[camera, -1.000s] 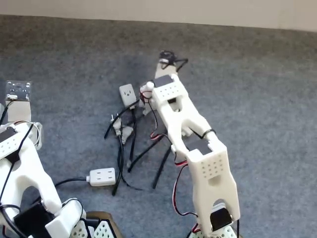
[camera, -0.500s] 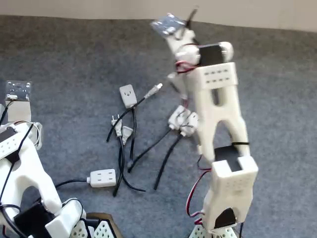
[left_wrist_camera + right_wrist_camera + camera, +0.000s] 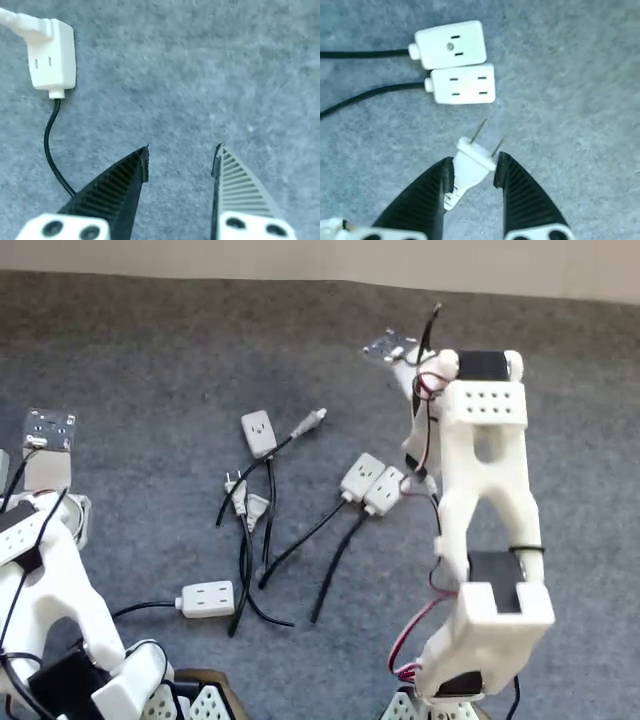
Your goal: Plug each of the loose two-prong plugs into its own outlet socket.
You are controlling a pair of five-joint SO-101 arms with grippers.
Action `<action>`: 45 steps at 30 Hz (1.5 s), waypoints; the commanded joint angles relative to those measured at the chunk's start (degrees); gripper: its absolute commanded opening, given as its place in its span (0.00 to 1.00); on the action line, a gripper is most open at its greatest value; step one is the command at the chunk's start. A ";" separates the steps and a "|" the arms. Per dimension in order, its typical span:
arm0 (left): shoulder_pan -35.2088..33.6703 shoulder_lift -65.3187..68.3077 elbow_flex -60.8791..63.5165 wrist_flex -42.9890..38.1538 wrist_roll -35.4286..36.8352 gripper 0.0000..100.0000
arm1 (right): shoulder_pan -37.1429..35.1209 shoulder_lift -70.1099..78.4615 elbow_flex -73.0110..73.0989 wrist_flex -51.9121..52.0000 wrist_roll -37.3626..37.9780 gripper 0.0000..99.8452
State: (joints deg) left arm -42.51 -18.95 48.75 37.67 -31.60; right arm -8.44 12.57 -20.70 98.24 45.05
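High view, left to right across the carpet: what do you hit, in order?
Left arm → three-slot socket → single socket → loose plug → pair of sockets → right arm, its pincer gripping a second plug.

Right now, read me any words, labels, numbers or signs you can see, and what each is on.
No text can be read.
The white outlet blocks and the plug held by the right gripper carry no visible print.
The circuit board is too small to read.
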 commanded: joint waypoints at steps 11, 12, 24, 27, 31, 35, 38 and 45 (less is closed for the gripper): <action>0.75 -0.92 -0.31 5.71 -0.53 0.21 | -1.45 -30.20 69.85 -41.98 2.73 0.01; 0.75 -0.92 -0.31 5.80 -0.53 0.21 | -1.71 -30.02 72.22 -44.18 2.73 0.01; 0.48 -0.57 0.04 6.51 -0.53 0.21 | -0.92 -25.63 74.59 -50.59 -2.02 0.20; 0.31 -0.57 -0.13 6.33 -0.53 0.21 | 1.01 -25.71 74.86 -50.51 -8.09 0.31; 0.75 -0.57 -0.04 6.15 -0.53 0.21 | 2.33 -25.71 76.00 -50.51 -15.47 0.27; 0.66 -0.57 -0.22 6.15 -0.53 0.21 | 2.42 -25.71 76.35 -47.69 -18.55 0.21; 0.66 -0.57 -0.04 6.15 -0.53 0.21 | 2.15 -25.71 76.18 -43.47 -18.81 0.21; 0.75 -0.57 -0.13 6.15 -0.53 0.21 | 3.03 -27.91 76.18 -37.67 -18.46 0.21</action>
State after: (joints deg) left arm -42.42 -18.95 49.19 43.91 -31.78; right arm -6.86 -14.77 54.73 55.96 27.12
